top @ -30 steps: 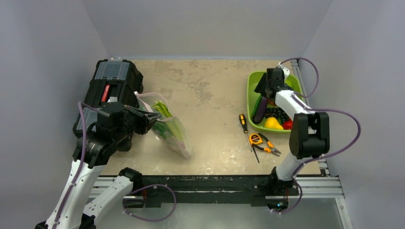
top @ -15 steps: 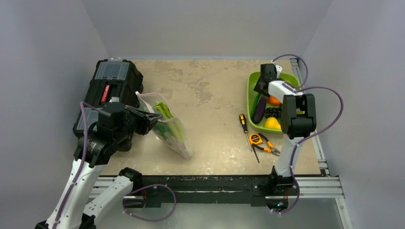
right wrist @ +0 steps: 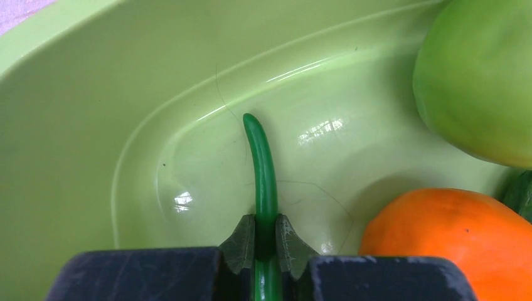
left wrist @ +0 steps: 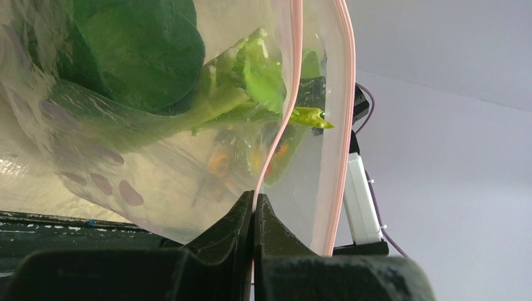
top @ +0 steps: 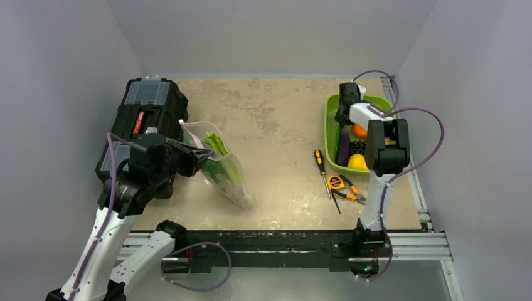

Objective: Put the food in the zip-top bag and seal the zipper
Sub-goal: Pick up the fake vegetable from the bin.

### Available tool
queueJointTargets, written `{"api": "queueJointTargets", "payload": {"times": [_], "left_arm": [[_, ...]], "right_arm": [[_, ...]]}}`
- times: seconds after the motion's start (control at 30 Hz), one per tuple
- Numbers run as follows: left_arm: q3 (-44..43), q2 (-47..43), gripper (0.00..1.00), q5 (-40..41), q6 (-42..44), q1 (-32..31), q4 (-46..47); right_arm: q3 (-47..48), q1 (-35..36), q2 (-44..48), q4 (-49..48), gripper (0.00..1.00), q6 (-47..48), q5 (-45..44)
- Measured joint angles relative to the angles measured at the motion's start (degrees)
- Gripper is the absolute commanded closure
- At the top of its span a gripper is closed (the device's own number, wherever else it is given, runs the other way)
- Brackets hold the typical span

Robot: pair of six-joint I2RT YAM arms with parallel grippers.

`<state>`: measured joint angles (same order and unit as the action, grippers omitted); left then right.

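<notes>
The clear zip-top bag [top: 229,175] hangs tilted beside the toolbox, with leafy green food [top: 216,147] inside it. In the left wrist view the dark leaves and pale stalks [left wrist: 144,69] show through the plastic. My left gripper [left wrist: 254,204] is shut on one side of the pink zipper [left wrist: 295,94]. The other side of the strip [left wrist: 344,125] stands apart from it, so the mouth gapes. My right gripper [right wrist: 266,226] reaches down into the lime-green bin [right wrist: 75,125]. It is shut on a thin, curved green stem [right wrist: 262,163]; what the stem belongs to is hidden.
A green round fruit [right wrist: 477,81] and an orange one [right wrist: 452,238] lie right of the stem. The bin [top: 330,119] also holds a purple eggplant [top: 343,145] and a yellow fruit [top: 357,162]. A black toolbox [top: 147,119] stands at the left. Screwdriver [top: 321,164], tape measure [top: 335,182] and pliers [top: 352,194] lie nearby.
The right arm swung left and back over the bin's far end, and its gripper shut on the green stem. The left arm and the bag have not moved.
</notes>
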<state>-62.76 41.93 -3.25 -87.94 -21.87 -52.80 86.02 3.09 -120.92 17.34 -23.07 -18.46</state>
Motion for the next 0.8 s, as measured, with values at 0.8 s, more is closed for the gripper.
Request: {"api": "queueJointTargets", "payload": {"times": [0.8], "left_arm": [[0.15,-0.85,1.00,-0.39,0.00,0.00,-0.42]], "right_arm": [[-19.28,0.37,46.49,-37.44,1.00,-1.70,28.87]]}}
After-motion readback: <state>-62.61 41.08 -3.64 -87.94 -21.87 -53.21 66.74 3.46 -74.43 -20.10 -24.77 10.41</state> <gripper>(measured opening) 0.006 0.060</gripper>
